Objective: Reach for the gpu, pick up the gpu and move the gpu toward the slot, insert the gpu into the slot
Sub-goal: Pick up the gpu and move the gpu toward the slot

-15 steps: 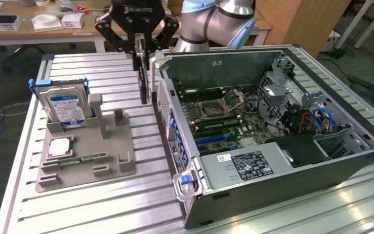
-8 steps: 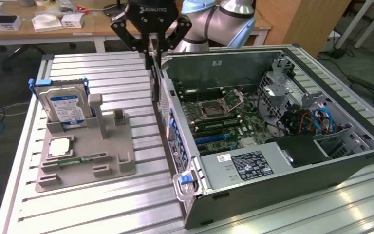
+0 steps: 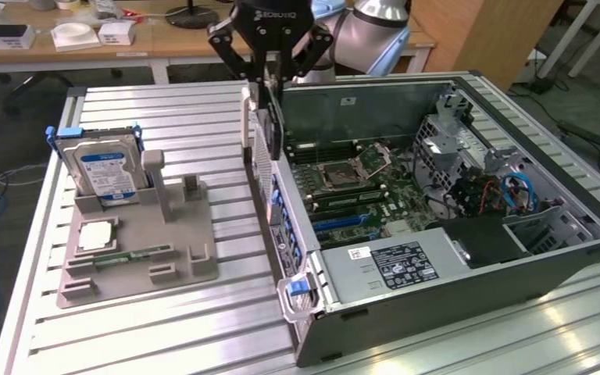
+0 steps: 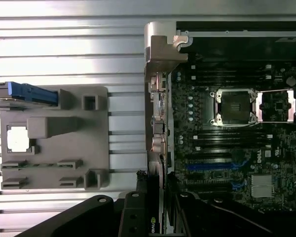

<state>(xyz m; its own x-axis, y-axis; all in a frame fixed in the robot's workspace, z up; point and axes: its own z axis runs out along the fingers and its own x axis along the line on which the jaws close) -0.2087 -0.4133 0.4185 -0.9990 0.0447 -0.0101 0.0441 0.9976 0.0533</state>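
Currently the gripper (image 3: 269,82) (image 4: 158,195) hangs over the open case (image 3: 436,312) (image 4: 227,32), its fingers (image 4: 138,202) closed narrow on the gpu (image 3: 269,133) (image 4: 157,123). The card is held upright, edge down, with its silvery bracket on the side facing the exterior view's left. It sits above the case wall on the exterior view's left, toward that wall's far end, and is not in the case. In the wrist view it shows edge-on along that wall, just beside the motherboard (image 3: 383,195) (image 4: 266,148).

The slot (image 3: 342,223) (image 4: 212,167), a blue strip, lies on the board nearer the case's front end. It is bare and apart from the card. The square socket (image 3: 344,173) (image 4: 235,106) sits near the board's middle.

The case stands on the ribbed metal table (image 3: 175,109) (image 4: 64,49), on the side at the exterior view's right. Toward the table's edge at the exterior view's left lies a grey holder (image 3: 185,250) (image 4: 79,148). A blue-labelled hard drive (image 3: 104,168) (image 4: 24,94) stands upright at the holder's far corner.
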